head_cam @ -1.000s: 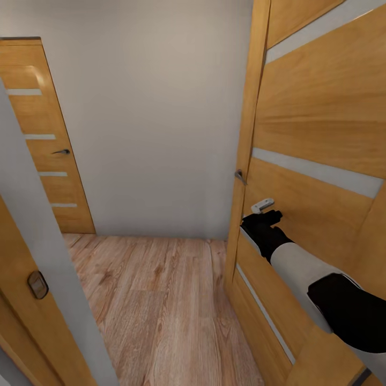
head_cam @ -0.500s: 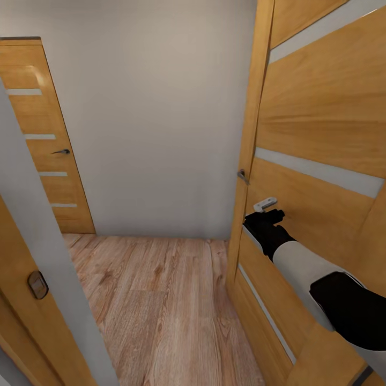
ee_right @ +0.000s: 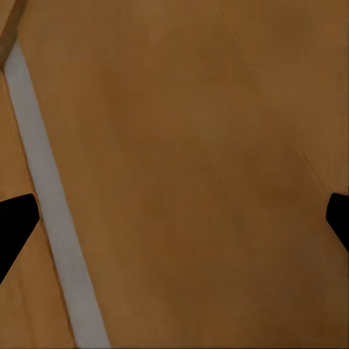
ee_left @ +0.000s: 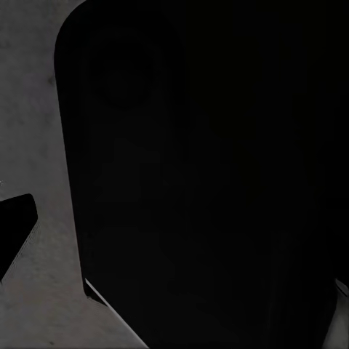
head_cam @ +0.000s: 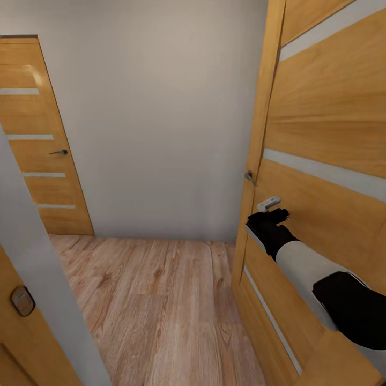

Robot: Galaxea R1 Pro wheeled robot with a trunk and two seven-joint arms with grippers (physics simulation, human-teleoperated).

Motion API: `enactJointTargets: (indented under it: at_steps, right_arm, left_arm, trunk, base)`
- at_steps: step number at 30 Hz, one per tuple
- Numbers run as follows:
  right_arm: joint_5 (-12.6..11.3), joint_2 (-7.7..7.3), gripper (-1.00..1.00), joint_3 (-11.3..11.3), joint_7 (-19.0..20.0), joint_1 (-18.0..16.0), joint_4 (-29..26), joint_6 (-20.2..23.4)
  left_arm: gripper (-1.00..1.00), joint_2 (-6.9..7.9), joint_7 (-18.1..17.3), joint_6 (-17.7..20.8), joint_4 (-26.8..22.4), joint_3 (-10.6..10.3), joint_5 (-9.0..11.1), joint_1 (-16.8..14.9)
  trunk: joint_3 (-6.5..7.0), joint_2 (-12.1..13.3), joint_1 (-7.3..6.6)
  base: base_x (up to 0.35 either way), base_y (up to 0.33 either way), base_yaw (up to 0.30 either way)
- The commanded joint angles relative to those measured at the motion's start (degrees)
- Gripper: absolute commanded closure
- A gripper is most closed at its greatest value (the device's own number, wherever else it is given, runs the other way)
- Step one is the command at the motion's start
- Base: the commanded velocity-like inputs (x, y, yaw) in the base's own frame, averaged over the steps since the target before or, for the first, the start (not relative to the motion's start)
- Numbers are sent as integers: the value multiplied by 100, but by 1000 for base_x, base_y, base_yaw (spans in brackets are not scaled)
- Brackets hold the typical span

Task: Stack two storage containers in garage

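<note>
At the open door: right arm reaches to the orange-wood door point(head_cam: 327, 134) on the robot's right, gripper point(head_cam: 274, 214) up against its face just below the pale lever handle point(head_cam: 268, 203).
Change: the door edge stands further right in the head view than a second ago, and the far closed door point(head_cam: 37, 139) and wood plank floor point(head_cam: 161, 300) have slid too (so part of this is the camera turning). The gap looks wider.
Meaning: judged a door-pushing step on the way; no carrying under way.
Right gripper: spread wide; in the right wrist view the two fingertips point(ee_right: 14, 218) sit at opposite edges, door panel and one frosted strip point(ee_right: 51, 218) between, nothing held.
Left gripper: cannot tell; left wrist view is near black against a grey surface.
Containers: out of sight here.
Cut off: door top, right forearm's end.
</note>
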Motion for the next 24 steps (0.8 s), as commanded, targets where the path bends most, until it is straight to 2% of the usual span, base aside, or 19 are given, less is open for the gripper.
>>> enactJointTargets:
  at_steps: [1, 15, 24]
  right_arm:
    - [4, -12, -100, 53, -44, -5, -10, 58]
    - [4, -29, -100, 53, -45, -9, -10, 58]
    - [4, -289, -100, 53, -44, -67, -10, 52]
  left_arm:
    - [-100, -1, -5, -3, -5, -1, -1, 0]
    - [-100, 3, -5, -3, -5, 1, -2, 0]
    - [-100, -1, -5, -3, -7, 2, -1, 0]
  trunk:
    - [-6, -2, 3]
    - [-6, -2, 3]
    - [-6, -2, 3]
  base:
    - [291, 0, 0]
    - [39, 0, 0]
    - [0, 0, 0]
